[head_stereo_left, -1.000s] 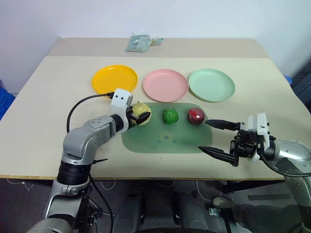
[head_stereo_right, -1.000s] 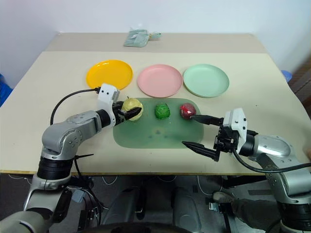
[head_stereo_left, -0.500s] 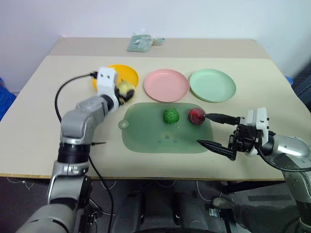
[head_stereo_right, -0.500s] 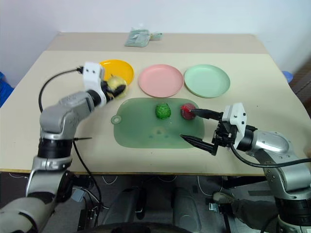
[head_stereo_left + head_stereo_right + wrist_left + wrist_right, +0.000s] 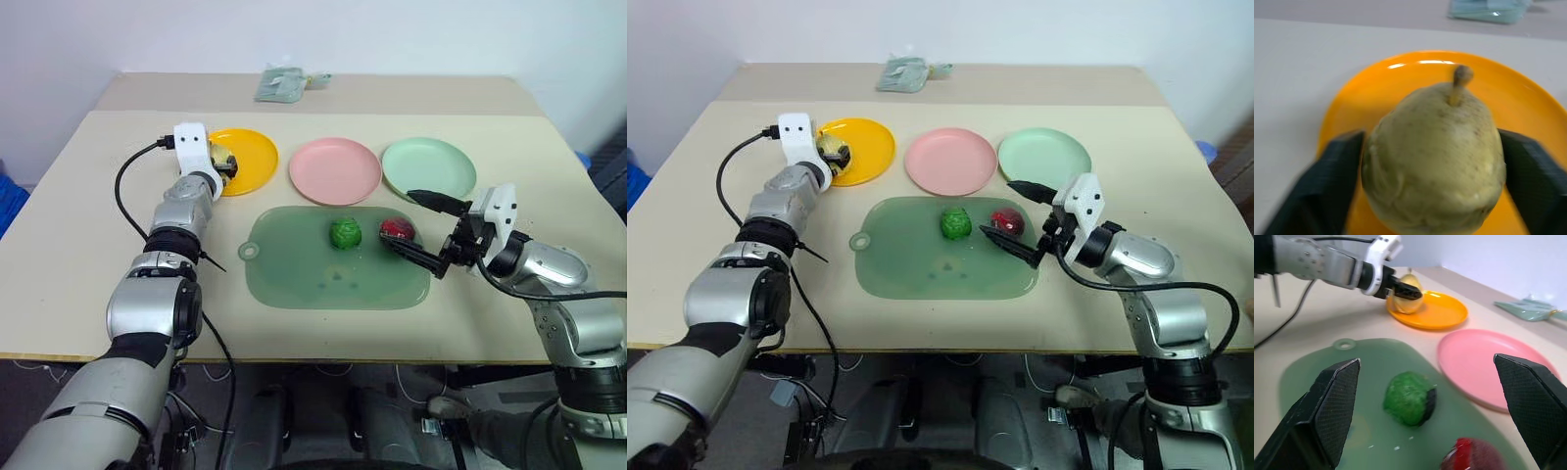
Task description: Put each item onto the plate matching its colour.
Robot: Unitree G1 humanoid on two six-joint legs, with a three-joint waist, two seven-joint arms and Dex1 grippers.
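The pale yellow bumpy item point(image 5: 221, 157) sits on the near-left part of the yellow plate point(image 5: 253, 157). My left gripper point(image 5: 1430, 139) is open, with a finger on each side of that item. On the translucent green mat point(image 5: 294, 269) lie the dark green knobbly ball point(image 5: 345, 233) and the shiny red ball point(image 5: 397, 230). My right gripper point(image 5: 396, 217) is open and hovers just over the red ball with its fingers spread; I see no contact. The pink plate point(image 5: 335, 170) and the mint green plate point(image 5: 428, 169) are bare.
A pale green packet point(image 5: 279, 83) lies at the table's far edge. A black cable point(image 5: 132, 186) loops beside my left arm over the table's left side. The three plates stand in a row behind the mat.
My left arm carried the yellow item from the mat forward and left onto the yellow plate, and its fingers opened. My right gripper, still open, moved forward to the red ball.
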